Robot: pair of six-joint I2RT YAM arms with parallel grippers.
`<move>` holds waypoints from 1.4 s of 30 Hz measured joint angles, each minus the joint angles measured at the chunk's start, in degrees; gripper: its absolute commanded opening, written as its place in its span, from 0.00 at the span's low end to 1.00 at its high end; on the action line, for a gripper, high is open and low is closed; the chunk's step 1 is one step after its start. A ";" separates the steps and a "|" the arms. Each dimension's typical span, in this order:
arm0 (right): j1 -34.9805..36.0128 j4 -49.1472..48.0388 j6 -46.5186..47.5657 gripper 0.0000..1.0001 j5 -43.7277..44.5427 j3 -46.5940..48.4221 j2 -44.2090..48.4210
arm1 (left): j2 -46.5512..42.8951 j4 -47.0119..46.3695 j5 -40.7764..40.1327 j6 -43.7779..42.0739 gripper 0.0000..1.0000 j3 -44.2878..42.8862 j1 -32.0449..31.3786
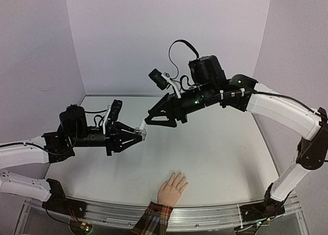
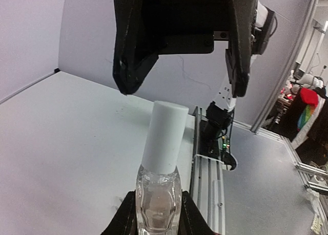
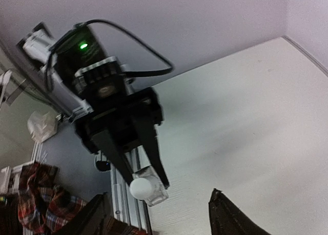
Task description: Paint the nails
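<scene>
Clear small bottle (image 2: 158,196) with white cylindrical cap (image 2: 164,137), gripped at its body by the left gripper (image 1: 138,136) jaws, held in the air above the white surface (image 1: 220,153). Right gripper (image 1: 151,121) jaws open, just beyond the cap, not touching. Peach-coloured five-fingered hand (image 1: 172,189) with red plaid cuff (image 1: 154,217) lies flat at the near edge, between the arm bases. Its nails (image 1: 179,176) are too small to make out, well apart from the bottle.

The top camera looks down on the whole desk (image 1: 205,158) from high above and well behind the bottle (image 1: 142,134). Each wrist camera sits close to it, facing it from opposite sides; all three views share it.
</scene>
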State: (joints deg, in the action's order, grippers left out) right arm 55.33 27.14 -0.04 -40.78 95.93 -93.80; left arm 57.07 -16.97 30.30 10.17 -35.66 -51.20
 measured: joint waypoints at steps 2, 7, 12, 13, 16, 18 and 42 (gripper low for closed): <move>0.42 0.66 1.83 0.50 -3.79 -0.08 -0.05 | -0.03 0.00 2.73 0.34 0.00 0.00 0.00; 0.82 1.03 4.16 0.46 -10.51 0.50 -1.08 | -0.01 -0.03 6.65 0.54 0.00 0.00 0.00; 0.97 1.22 4.47 0.48 -12.15 1.55 -3.00 | 0.09 -0.14 8.14 0.86 0.00 0.00 0.00; 1.01 1.22 4.51 0.48 -12.04 1.70 -3.35 | 0.14 -0.20 8.47 0.88 0.00 0.00 0.00; 1.12 1.22 4.45 0.41 -10.90 1.92 -4.18 | 0.32 -0.58 8.88 1.04 0.00 0.00 0.00; 1.18 1.22 4.29 0.34 -10.11 2.07 -4.58 | 0.32 -0.62 9.04 1.31 0.00 0.00 0.00; 2.83 -16.45 -7.30 0.00 8.54 -3.45 -5.67 | -2.36 3.00 -14.11 1.86 0.00 0.37 -0.49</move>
State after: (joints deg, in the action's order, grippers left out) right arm 58.16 10.70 -7.34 -32.23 92.48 -99.47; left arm 54.71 -13.96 16.19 12.03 -35.29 -51.69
